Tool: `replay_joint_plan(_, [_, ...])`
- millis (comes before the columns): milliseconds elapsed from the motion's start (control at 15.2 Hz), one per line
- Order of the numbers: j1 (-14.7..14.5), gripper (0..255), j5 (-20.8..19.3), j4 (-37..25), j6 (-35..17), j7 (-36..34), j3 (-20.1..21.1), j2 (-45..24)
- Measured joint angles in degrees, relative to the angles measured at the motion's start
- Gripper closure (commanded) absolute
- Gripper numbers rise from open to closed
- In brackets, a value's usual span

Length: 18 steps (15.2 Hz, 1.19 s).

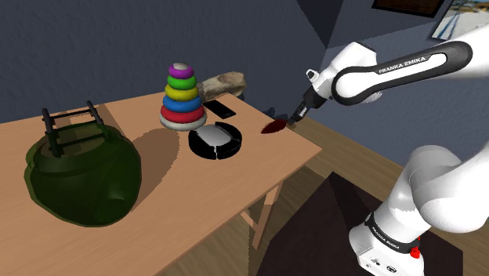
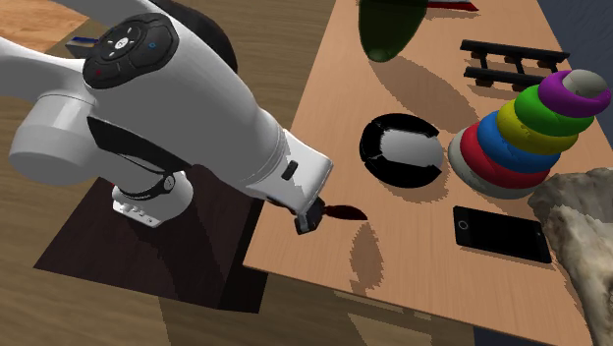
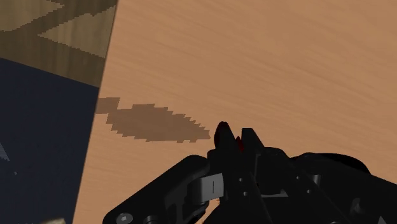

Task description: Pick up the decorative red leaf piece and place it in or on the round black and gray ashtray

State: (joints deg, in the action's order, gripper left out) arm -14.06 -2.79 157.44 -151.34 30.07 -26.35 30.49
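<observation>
The dark red leaf piece point(image 1: 273, 126) point(image 2: 345, 211) hangs a little above the wooden table point(image 1: 258, 168), near its edge by the arm, and casts a leaf-shaped shadow on the wood. My black gripper point(image 1: 297, 116) point(image 2: 311, 218) point(image 3: 234, 136) is shut on the leaf; in the wrist view a sliver of red leaf point(image 3: 239, 146) shows between the fingers. The round black and grey ashtray point(image 1: 215, 141) point(image 2: 401, 149) rests on the table, a short way from the leaf toward the shoulder view's left. It holds nothing.
A coloured ring-stacker toy point(image 1: 182, 96) point(image 2: 526, 138) stands just behind the ashtray, with a black phone point(image 1: 219, 108) point(image 2: 501, 232) and a pale rock point(image 1: 223, 81) beside it. A big dark green basket point(image 1: 82, 168) takes the table's far end. The table edge point(image 2: 295, 270) runs beneath the gripper.
</observation>
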Motion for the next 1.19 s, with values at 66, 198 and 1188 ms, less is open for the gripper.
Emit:
replay_joint_plan(66, [0.09, 255, -0.07, -0.53, 0.84, -0.28, 0.31, 0.31])
replay_joint_plan(198, [0.31, 255, -0.23, -1.58, 2.63, -0.84, 0.93, 1.05])
replay_joint_plan(1188, [-7.34, 255, 3.54, -14.25, -0.24, -16.15, 12.66, -13.95])
